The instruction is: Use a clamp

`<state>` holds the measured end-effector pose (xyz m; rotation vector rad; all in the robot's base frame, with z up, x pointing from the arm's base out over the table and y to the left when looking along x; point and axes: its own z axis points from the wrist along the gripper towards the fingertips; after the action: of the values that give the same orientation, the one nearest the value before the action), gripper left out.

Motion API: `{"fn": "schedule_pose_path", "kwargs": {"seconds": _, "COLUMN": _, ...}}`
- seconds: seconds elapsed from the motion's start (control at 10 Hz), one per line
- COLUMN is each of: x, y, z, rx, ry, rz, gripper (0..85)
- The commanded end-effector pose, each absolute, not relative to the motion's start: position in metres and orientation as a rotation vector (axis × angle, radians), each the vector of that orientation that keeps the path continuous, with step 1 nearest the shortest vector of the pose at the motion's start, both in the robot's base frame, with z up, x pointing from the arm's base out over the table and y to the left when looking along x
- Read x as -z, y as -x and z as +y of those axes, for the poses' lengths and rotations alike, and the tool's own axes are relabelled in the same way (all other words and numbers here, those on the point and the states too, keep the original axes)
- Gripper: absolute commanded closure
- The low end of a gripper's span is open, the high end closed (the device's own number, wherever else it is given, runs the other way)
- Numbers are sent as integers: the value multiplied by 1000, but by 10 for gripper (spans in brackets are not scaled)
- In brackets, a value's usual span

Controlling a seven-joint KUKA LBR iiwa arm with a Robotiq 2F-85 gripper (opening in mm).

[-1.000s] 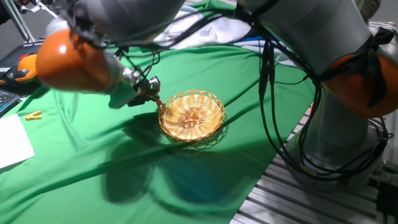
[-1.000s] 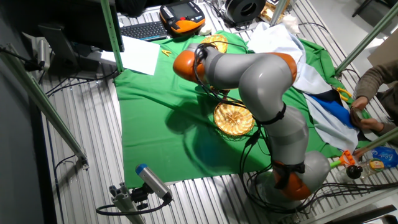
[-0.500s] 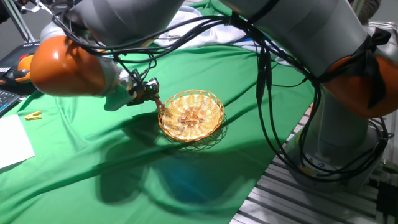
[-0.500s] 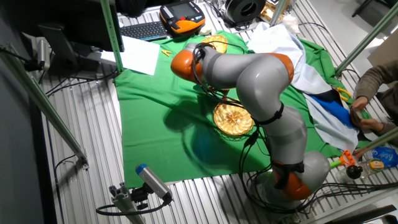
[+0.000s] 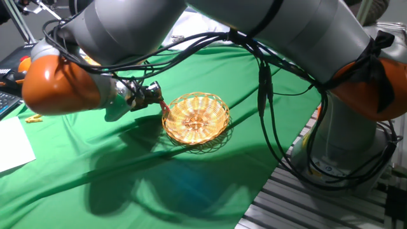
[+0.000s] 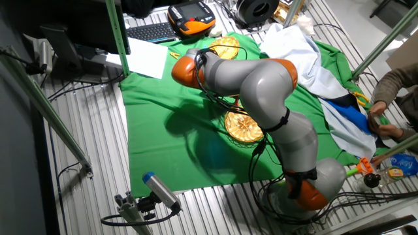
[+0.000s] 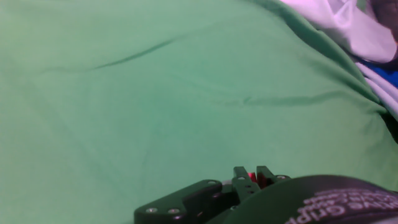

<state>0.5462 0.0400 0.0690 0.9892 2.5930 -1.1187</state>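
clamp (image 5: pixel 162 106) is held at the tip of the gripper (image 5: pixel 154 97), at the left rim of the basket (image 5: pixel 196 118) | long axis is judged to slant down toward the rim | fingers (image 7: pixel 241 177) are closed on the clamp, red seen between them | arm is laid low across the green cloth (image 5: pixel 95 165), wrist pointing right

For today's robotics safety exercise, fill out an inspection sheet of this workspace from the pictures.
Surface: green cloth, wrinkled.
Job's things: red clamp at the wicker basket rim, held in the pincer.
Clutter: yellow clip, white paper, second basket.
Grippers: pincer shut on the clamp.
Cables: black cables hanging off the arm.
Surroundings: keyboard, white fabric, a person's hand.
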Motion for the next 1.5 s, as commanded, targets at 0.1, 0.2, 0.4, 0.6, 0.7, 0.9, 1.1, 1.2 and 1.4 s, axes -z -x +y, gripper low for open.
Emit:
{"fn": "schedule_pose_path", "kwargs": {"seconds": 0.1, "x": -68, "y": -545, "z": 41, "rx": 1109, "ry": -981, "rz": 2599, "gripper": 850}}
{"fn": "schedule_pose_path", "kwargs": {"seconds": 0.2, "x": -66, "y": -543, "z": 42, "rx": 1108, "ry": -977, "rz": 2603, "gripper": 850}}
{"fn": "schedule_pose_path", "kwargs": {"seconds": 0.4, "x": -65, "y": -540, "z": 43, "rx": 1094, "ry": -977, "rz": 2609, "gripper": 850}}
{"fn": "schedule_pose_path", "kwargs": {"seconds": 0.6, "x": -64, "y": -541, "z": 43, "rx": 1069, "ry": -975, "rz": 2626, "gripper": 850}}
{"fn": "schedule_pose_path", "kwargs": {"seconds": 0.7, "x": -64, "y": -541, "z": 43, "rx": 1069, "ry": -975, "rz": 2629, "gripper": 680}}
{"fn": "schedule_pose_path", "kwargs": {"seconds": 0.9, "x": -64, "y": -541, "z": 43, "rx": 1073, "ry": -959, "rz": 2630, "gripper": 510}}
{"fn": "schedule_pose_path", "kwargs": {"seconds": 1.1, "x": -64, "y": -541, "z": 43, "rx": 1065, "ry": -955, "rz": 2637, "gripper": 340}}
{"fn": "schedule_pose_path", "kwargs": {"seconds": 1.2, "x": -64, "y": -541, "z": 43, "rx": 1057, "ry": -954, "rz": 2629, "gripper": 340}}
{"fn": "schedule_pose_path", "kwargs": {"seconds": 1.4, "x": -64, "y": -541, "z": 43, "rx": 1043, "ry": -951, "rz": 2628, "gripper": 170}}
